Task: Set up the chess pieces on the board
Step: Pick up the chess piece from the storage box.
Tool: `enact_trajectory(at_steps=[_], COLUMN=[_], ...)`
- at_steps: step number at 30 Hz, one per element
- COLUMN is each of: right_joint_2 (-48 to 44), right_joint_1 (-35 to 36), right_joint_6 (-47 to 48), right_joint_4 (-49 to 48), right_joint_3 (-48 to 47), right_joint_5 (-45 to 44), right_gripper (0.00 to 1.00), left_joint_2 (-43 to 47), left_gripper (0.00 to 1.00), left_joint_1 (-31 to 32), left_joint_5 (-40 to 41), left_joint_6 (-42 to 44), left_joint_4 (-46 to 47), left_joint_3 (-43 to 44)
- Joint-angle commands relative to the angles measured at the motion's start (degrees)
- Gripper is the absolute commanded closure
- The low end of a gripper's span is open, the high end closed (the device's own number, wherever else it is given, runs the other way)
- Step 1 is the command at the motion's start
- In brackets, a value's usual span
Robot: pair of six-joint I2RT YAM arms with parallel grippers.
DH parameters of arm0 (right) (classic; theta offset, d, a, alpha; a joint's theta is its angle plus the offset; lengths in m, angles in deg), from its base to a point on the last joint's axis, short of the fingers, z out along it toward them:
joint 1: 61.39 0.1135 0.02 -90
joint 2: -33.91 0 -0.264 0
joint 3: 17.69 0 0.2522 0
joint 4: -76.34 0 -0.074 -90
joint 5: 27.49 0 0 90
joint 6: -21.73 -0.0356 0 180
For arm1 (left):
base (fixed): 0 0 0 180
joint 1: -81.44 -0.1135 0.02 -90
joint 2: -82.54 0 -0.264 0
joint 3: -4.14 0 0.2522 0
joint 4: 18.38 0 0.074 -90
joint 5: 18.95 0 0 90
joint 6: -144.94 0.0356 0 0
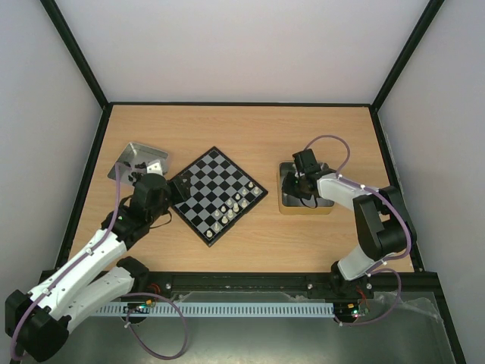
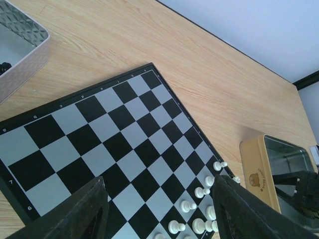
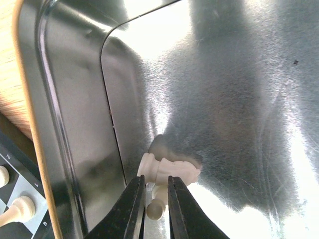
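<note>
**White ranks part filled, more still in the tin**

Standing on the board (image 1: 204, 186): a cluster of cream chess pieces (image 1: 233, 206) along the edge nearest the tin (image 1: 284, 205), with the remaining visible squares bare. Waiting inside the tin: a lying piece (image 3: 172, 169) and a small piece (image 3: 155, 210), set between the narrow fingers of the right pincer (image 3: 153, 201). Pinched tight or not, impossible to tell. Hanging wide and empty over the board's left corner: the left pincer (image 2: 159, 214). Probably well under half done.

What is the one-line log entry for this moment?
left gripper: open, empty, over board | right gripper: in tray, jaws flanking white piece, grip unclear | some pieces already set
</note>
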Motion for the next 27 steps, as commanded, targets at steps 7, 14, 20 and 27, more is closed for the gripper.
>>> enact_trajectory(at_steps=[7,14,20,27], right_joint_2=[0.1,1.2,0.5,-4.1], right_joint_1=[1.2,2.3,2.7,3.0], right_joint_6=[2.4,2.8,2.3,2.4], right_joint_4=[3.9,4.6,5.3,8.4], right_joint_3=[-2.0,-2.5,-2.8,-4.9], right_joint_5=[-2.6,-2.6,-5.3,-8.2], right_gripper=[0.85,0.84,0.94,0.96], left_joint_2=[-0.3,-0.3,-0.2,0.1], left_gripper=[0.41,0.41,0.41,0.41], left_joint_1=[-0.6,-0.8,-0.9,-1.1], left_joint_5=[-0.7,-0.9,-1.0,-1.0], left_joint_6=[-0.2,-0.2,-0.2,-0.3], left_joint_4=[1.5,1.6,1.5,1.5], left_joint_3=[-1.3,-1.5,-1.6,-1.6])
